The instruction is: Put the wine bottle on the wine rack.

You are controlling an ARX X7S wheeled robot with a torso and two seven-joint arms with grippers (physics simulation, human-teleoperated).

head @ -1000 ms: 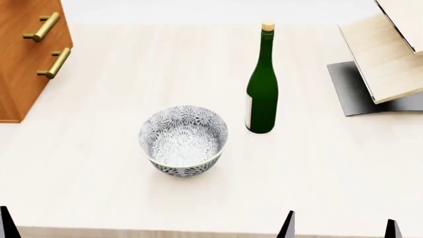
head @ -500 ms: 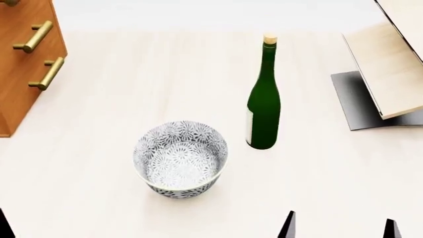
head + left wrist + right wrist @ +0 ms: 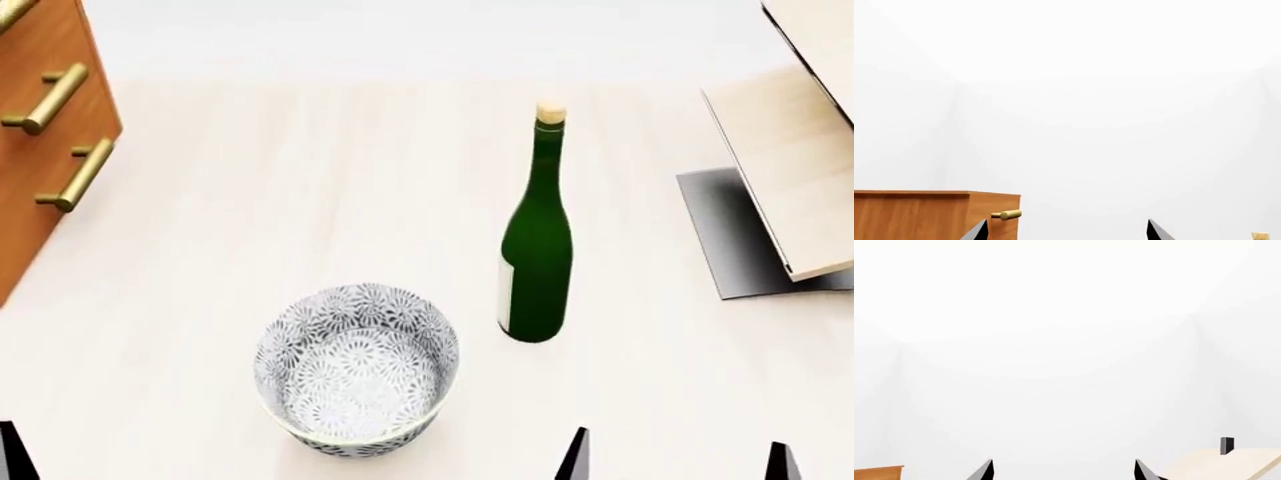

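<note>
- The wine bottle (image 3: pixel 537 255) is seen standing upright on the pale desk (image 3: pixel 267 200), untouched, just beside a patterned bowl (image 3: pixel 356 367).
- The wine rack (image 3: pixel 787 190) is found at the desk's right edge, well apart from the bottle.
- The right tool (image 3: pixel 677 462) and the left tool (image 3: pixel 1066 231) are both held spread apart, empty.
- A wooden cabinet (image 3: pixel 34 150) is placed at the left.

Only the fingertips of the robot show. The right gripper (image 3: pixel 678 460) ends in two slim, matte black, pointed fingers; the left gripper (image 3: pixel 1066 231) shows the same black wedge-shaped tips.
</note>
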